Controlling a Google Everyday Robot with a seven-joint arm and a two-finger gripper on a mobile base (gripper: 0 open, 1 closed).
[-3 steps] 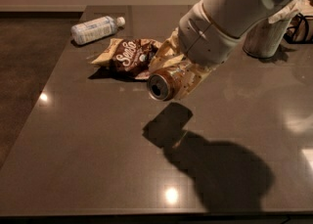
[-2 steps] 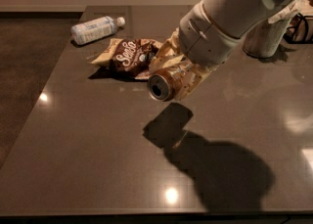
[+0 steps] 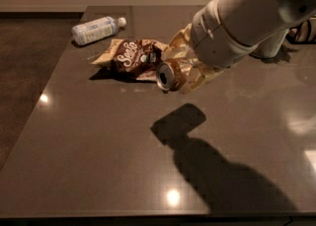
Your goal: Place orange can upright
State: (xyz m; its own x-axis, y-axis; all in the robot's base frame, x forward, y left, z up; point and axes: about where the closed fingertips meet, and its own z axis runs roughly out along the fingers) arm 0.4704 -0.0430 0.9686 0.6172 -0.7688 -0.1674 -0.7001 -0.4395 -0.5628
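Observation:
The orange can (image 3: 174, 72) is held on its side in the air above the dark table (image 3: 98, 146), its silver pull-tab end facing the camera. My gripper (image 3: 187, 68) is shut on the can, its pale fingers (image 3: 178, 38) wrapped around the can's body from behind and the right. The white arm reaches in from the upper right. The can's shadow falls on the table just below and in front of it. The rest of the can's body is hidden by the fingers.
A brown snack bag (image 3: 132, 57) lies flat just left of the can. A clear plastic water bottle (image 3: 96, 29) lies on its side at the far left. A grey metal cup (image 3: 270, 46) stands behind the arm at the right. The table's left edge borders the floor.
The gripper with the can has moved a little up and to the right, and turned; the can stays on its side in the air at about the same place.

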